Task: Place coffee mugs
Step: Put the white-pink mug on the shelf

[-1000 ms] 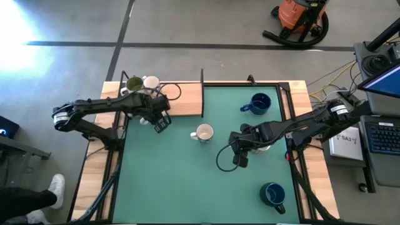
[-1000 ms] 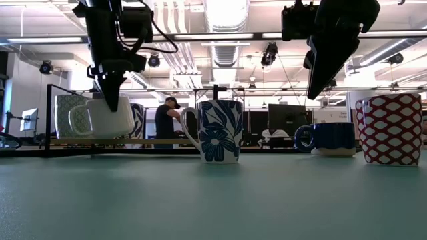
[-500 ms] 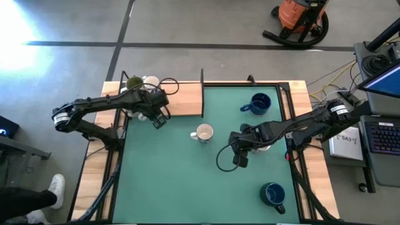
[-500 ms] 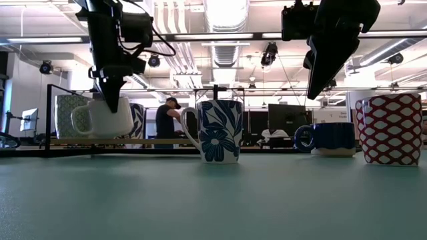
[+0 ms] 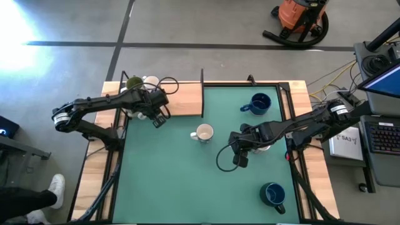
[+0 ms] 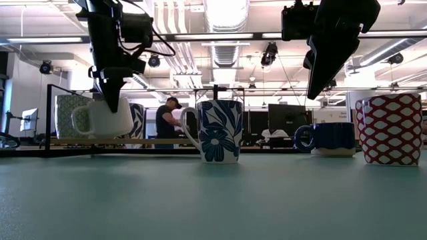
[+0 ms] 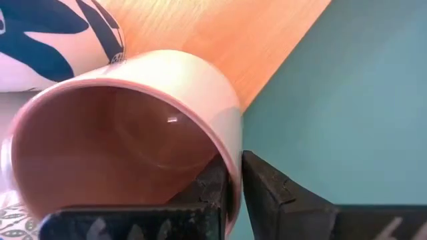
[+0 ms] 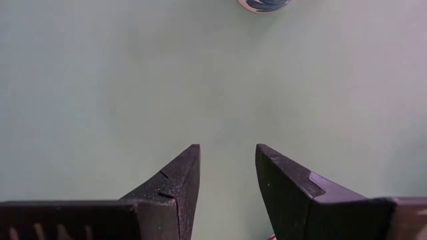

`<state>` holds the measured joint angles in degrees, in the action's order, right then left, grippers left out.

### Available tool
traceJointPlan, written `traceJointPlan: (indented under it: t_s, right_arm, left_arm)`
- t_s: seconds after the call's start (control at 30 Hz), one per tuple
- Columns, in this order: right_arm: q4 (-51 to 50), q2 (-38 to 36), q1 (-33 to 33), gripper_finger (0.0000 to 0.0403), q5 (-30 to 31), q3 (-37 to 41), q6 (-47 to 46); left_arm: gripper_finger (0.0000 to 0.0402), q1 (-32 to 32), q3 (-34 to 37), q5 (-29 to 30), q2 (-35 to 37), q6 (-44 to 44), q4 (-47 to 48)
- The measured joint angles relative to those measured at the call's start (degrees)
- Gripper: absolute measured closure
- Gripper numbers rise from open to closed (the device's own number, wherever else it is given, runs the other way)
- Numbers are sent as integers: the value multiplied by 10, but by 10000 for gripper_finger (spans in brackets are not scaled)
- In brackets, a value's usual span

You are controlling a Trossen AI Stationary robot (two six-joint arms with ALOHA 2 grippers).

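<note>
Pink-lined white mug (image 7: 127,133): held over the wooden shelf (image 5: 184,100) beside the placed mugs, so placement is nearly done. Left gripper (image 5: 157,116) clamps its rim wall, one finger inside. Upright; long axis vertical, mouth up, handle (image 6: 79,120) toward the olive-lined mug (image 5: 134,83). Right gripper (image 5: 240,160) hovers mid-mat, jaws apart, empty.
</note>
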<state>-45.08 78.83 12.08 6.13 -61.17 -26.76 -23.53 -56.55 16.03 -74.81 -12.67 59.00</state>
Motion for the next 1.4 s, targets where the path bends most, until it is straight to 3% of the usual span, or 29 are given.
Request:
traceJointPlan:
  t_s: [0.27, 1.4]
  right_arm:
    - [0, 0, 0, 268, 0, 0, 0]
    - [0, 0, 0, 268, 0, 0, 0]
  left_arm:
    - [353, 0, 0, 27, 0, 3, -1]
    - [354, -19, 0, 46, 0, 52, -73]
